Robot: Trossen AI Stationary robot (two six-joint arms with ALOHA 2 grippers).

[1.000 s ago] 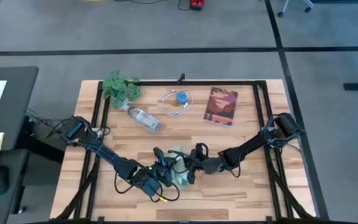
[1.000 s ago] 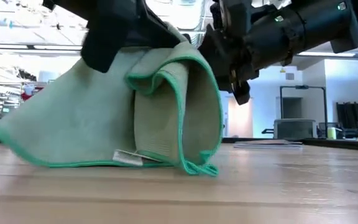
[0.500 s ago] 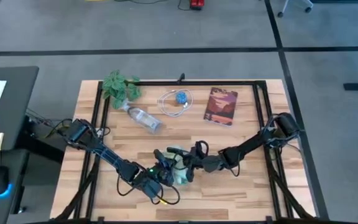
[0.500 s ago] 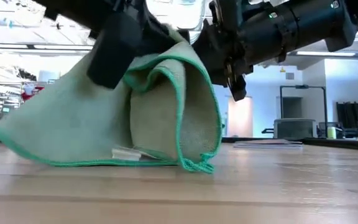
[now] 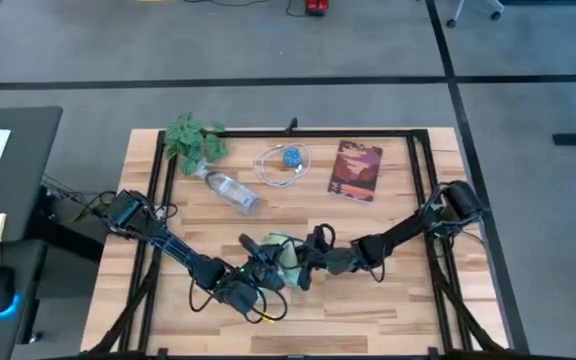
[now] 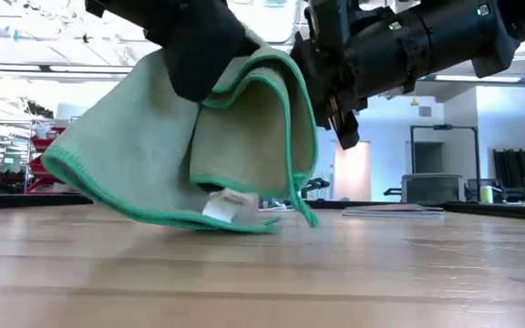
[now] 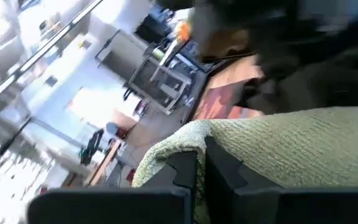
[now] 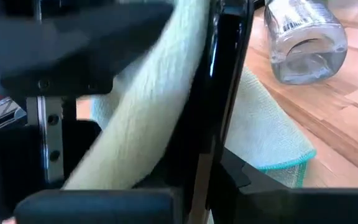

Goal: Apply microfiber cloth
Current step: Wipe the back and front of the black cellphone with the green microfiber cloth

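No text, brand, number or sign can be read in any view. The small white tag [image 6: 227, 204] sewn to the hem of the microfiber cloth [image 6: 126, 155] shows no legible print. The cover of the book [image 5: 355, 170] on the desk [image 5: 398, 310] carries a reddish picture, but any title on it is too small to make out.
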